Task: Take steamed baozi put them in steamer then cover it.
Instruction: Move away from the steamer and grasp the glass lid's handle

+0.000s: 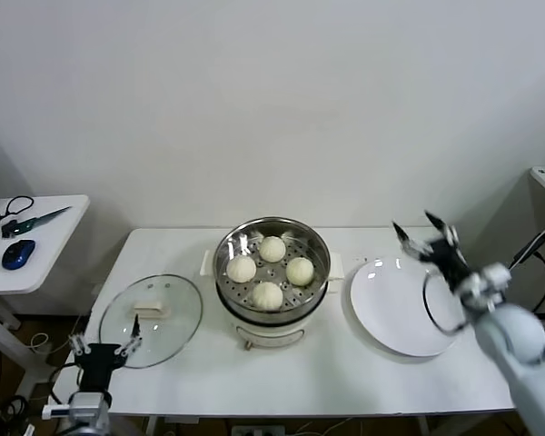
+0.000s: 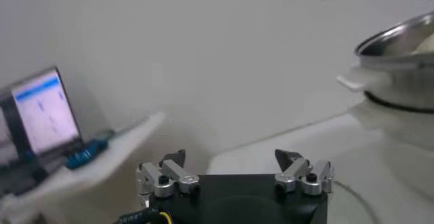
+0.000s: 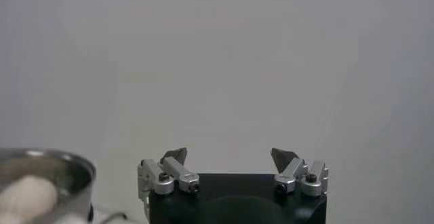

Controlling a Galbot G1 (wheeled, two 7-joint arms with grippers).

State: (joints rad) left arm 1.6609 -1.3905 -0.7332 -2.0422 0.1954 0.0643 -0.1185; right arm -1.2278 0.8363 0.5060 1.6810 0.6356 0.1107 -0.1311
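You've got the white table (image 1: 254, 381) under everything; take the steamer (image 1: 272, 272) as your landmark, it sits upright at the table's middle, round steel pot on its cream base, one side handle poking out on the robot's left and one on its right. All four steamed baozi (image 1: 272, 248) are already in it, on the perforated tray, spaced in a diamond and not touching each other. No long axis on those, they're round.

To the steamer's right lies the flat white plate (image 1: 395, 309), bare, just beside the base. To the steamer's left lies the cover (image 1: 152, 320), flat on the table with its handle up; the handle's long axis runs roughly left to right, slightly tilted. The cover is off the pot.

The right gripper (image 1: 418, 227) hangs in the air to the right of the steamer, over the plate's far edge, fingers spread wide, holding and touching nothing. The left gripper (image 1: 104, 343) hangs in the air at the table's near edge, left of the steamer, over the cover's near rim, fingers spread wide too, nothing between them.

The left wrist view gives you the laptop (image 2: 42, 117) on the side desk, plus the steamer's rim side-on. The right wrist view shows mostly wall with the pot and one bun at the frame edge.
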